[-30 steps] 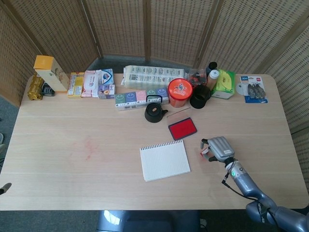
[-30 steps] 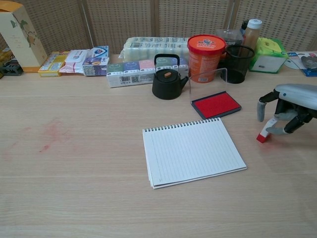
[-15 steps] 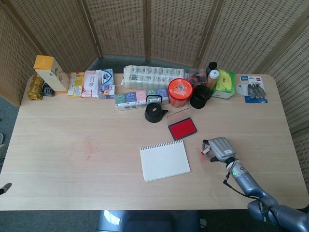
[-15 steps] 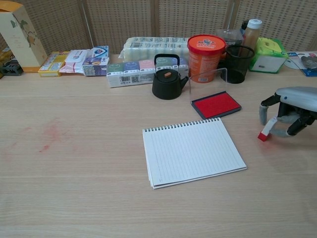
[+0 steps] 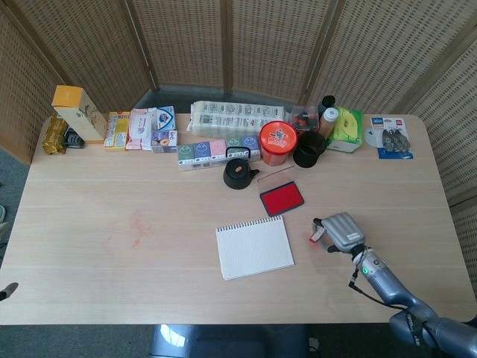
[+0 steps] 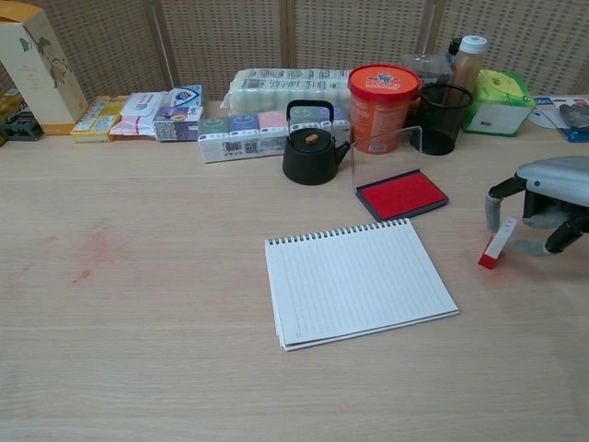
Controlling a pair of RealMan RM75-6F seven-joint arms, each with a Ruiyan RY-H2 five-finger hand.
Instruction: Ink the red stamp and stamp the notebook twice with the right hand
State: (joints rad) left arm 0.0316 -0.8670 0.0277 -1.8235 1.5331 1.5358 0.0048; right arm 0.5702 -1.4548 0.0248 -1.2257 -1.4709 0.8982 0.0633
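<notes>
Nearest me, my right forearm is reaching in from the lower right corner in the head view, and my right hand [image 6: 545,204] is hovering palm down over the right part of the table [image 5: 112,246]. Its fingers [image 6: 498,197] are curling down around the red stamp [image 6: 495,245]; the stamp is leaning tilted, red end down at the tabletop, white shaft up against a fingertip, though whether I am truly pinching it or only touching it I cannot tell. Only a fingertip of my left hand is showing, at the left edge of the head view. Just left of the stamp, the spiral notebook [image 6: 359,280] is lying open and flat, its lined page blank. Beyond it, the red ink pad [image 6: 401,194] is sitting with its clear lid standing up, apart from my hand. Behind the pad, a black teapot [image 6: 310,147], an orange tub [image 6: 384,94] and a black mesh cup [image 6: 442,118] are standing near each other. Farthest back, boxes and packets are lining the table's far edge before a wicker screen [image 5: 223,45].
</notes>
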